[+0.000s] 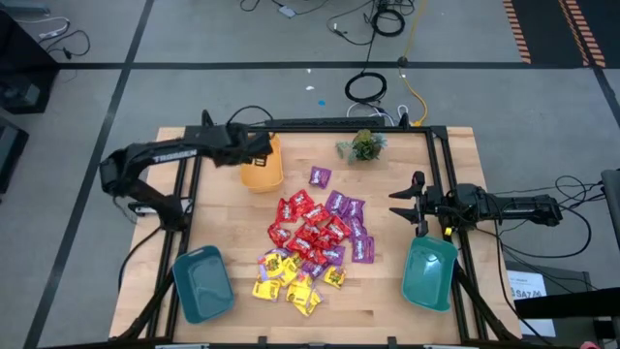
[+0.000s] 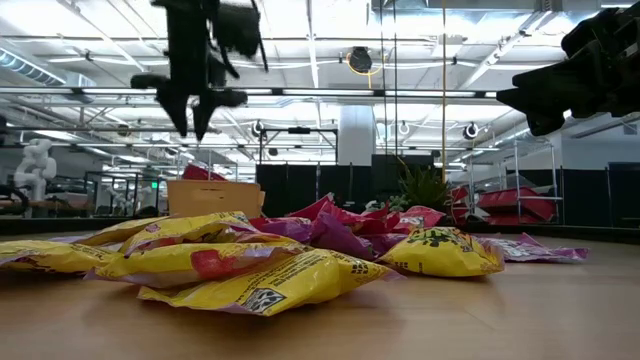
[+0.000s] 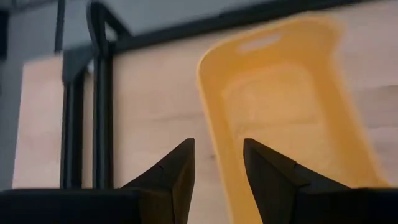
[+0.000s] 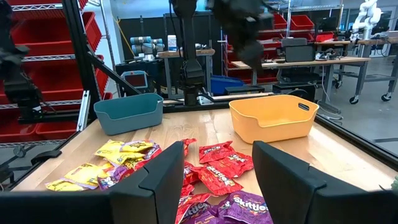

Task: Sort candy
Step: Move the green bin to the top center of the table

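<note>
The candy lies in a heap at the table's middle: red packets (image 1: 305,221), purple packets (image 1: 345,208) toward the right and far side, yellow packets (image 1: 287,277) toward the near edge. One purple packet (image 1: 320,175) lies apart, near the orange bin (image 1: 262,167). My left gripper (image 1: 263,147) hangs open above that bin's far end, high over the table (image 2: 195,112), with nothing between its fingers (image 3: 217,155). My right gripper (image 1: 395,205) waits open at the table's right edge, pointing level at the heap (image 4: 214,165).
Two teal bins stand at the near left (image 1: 203,283) and near right (image 1: 429,274). A small green plant (image 1: 363,145) sits at the far edge. A black frame (image 1: 349,125) runs along the table's far edge and sides.
</note>
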Robot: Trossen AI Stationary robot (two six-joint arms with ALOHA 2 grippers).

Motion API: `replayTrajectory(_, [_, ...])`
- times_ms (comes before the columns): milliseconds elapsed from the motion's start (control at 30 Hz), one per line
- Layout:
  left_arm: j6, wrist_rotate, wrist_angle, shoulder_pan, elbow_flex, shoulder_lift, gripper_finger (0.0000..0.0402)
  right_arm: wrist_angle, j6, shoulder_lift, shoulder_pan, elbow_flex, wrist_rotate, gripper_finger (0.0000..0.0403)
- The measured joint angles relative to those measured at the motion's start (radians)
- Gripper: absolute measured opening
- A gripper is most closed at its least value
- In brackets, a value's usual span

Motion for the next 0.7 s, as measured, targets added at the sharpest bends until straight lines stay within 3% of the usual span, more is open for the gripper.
replayTrajectory(167, [-0.102,-0.199,0.007,-0.238,-0.003,-0.072,0.0148,0.0,0.0,0.0,0.0,0.0,0.0,0.0183])
replayTrajectory(400, [-0.125,-0.491,0.062,-0.545,-0.004,-0.051,0.0148,0.0,0.0,0.0,0.0,0.0,0.0,0.0183])
replayTrajectory(567, [-0.119,-0.52,0.06,-0.655,-0.005,0.009,0.0148,0.0,0.0,0.0,0.0,0.0,0.0,0.0183])
replayTrajectory(700, [-0.119,-0.463,0.059,-0.679,-0.005,0.052,0.0148,0.0,0.0,0.0,0.0,0.0,0.0,0.0183])
